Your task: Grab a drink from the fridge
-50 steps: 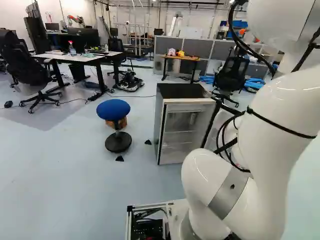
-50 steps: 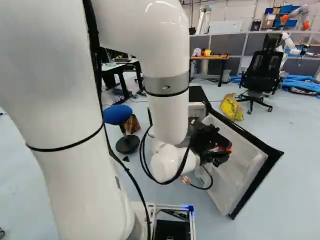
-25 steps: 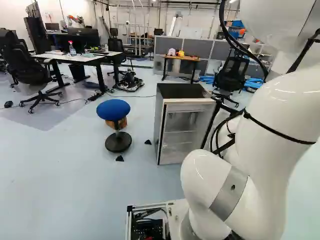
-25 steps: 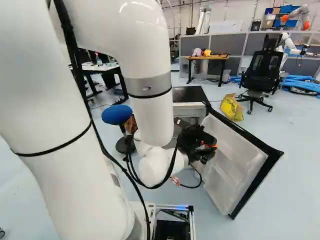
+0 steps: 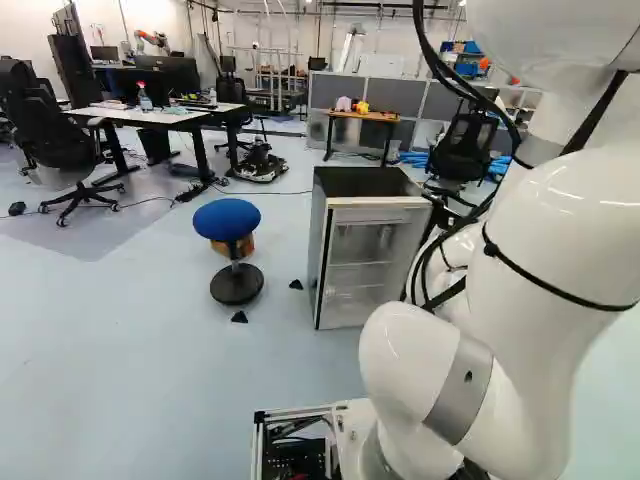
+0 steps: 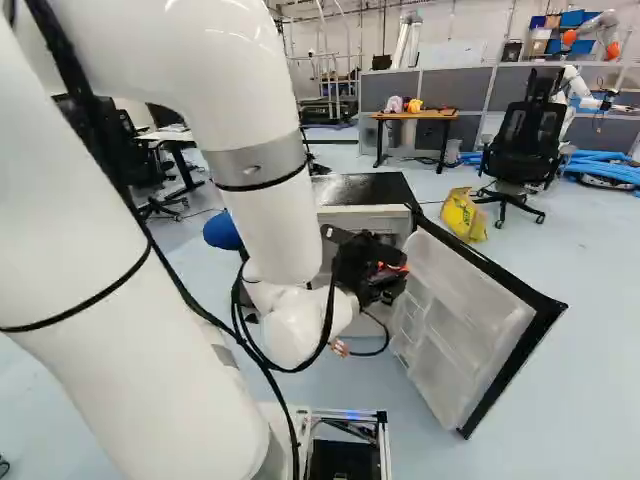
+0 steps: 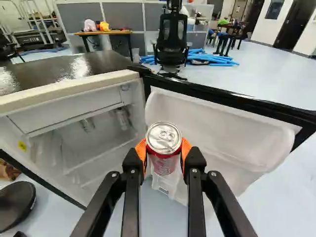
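Arm (image 6: 262, 190) swung left, can (image 7: 164, 143) with it, clamped between both pads (image 7: 141, 150) of gripper (image 6: 388, 268).

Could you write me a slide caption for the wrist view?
The gripper holds a red-and-silver can upright before an open fridge.

The drink can (image 7: 164, 138) is silver on top, its ring tab lying flat, with red below the rim and a paler side lower down. It is upright, gripped between both pads of the end effector (image 6: 396, 268), outside the fridge (image 5: 322, 250). The fridge stands upright on the floor, dark glossy top, pale shelved inside, its black-edged door (image 6: 470, 320) wide open.
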Robot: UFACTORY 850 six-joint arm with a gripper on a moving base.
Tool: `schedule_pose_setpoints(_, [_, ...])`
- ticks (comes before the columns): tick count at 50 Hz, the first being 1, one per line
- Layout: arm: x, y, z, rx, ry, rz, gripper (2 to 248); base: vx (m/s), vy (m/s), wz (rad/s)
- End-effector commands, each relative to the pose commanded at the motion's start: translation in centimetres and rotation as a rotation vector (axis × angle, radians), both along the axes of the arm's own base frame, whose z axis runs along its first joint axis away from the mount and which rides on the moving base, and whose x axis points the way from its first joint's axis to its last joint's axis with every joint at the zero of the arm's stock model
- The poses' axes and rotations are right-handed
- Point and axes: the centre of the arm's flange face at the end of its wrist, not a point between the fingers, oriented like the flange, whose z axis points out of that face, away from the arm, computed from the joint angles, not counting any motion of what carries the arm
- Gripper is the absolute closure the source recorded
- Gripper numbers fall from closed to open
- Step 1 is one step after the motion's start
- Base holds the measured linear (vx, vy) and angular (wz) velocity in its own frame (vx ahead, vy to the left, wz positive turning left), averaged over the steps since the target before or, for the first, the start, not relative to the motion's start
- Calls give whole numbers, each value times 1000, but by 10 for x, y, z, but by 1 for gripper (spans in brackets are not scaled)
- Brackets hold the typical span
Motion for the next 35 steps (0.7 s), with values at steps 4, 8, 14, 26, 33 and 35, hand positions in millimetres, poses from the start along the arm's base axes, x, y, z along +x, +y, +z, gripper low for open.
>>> schedule_pose_setpoints(4, [3, 4, 2, -3, 0, 20, 159, 0, 0, 0])
schedule_pose_setpoints(8, [6, 8, 5, -5, 2, 39, 159, 0, 0, 0])
schedule_pose_setpoints(14, [10, 15, 8, -7, 5, 69, 159, 0, 0, 0])
schedule_pose_setpoints(26, [20, 27, 14, -10, 14, 127, 159, 0, 0, 0])
schedule_pose_setpoints(33, [25, 33, 18, -11, 21, 161, 159, 0, 0, 0])
schedule_pose_setpoints(35, [27, 35, 19, -11, 23, 170, 159, 0, 0, 0])
